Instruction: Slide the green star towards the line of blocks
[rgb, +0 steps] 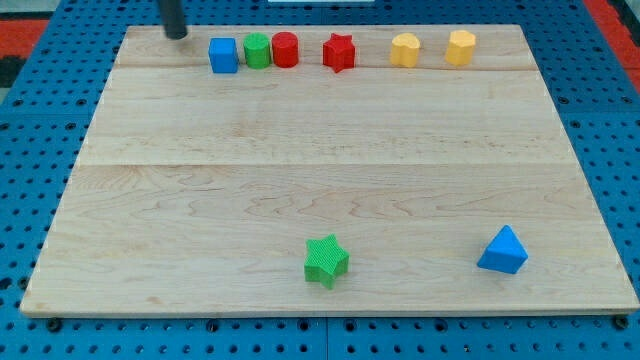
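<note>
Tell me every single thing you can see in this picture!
blue cube: 1, blue, top row, farthest to the view's left
green cylinder: 1, green, top row, touching the red cylinder
red cylinder: 1, red, top row
red star: 1, red, top row, middle
yellow blocks: 2, yellow, top row, view's right
green star: 1, green, near the view's bottom, centre
blue triangular block: 1, blue, view's bottom right
wooden board: 1, pale wood
my tip: 1, dark, top left, beside the blue cube

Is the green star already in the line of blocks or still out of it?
Out of it. The green star sits alone near the view's bottom, while the line runs along the top. My tip is beside the blue cube.
</note>
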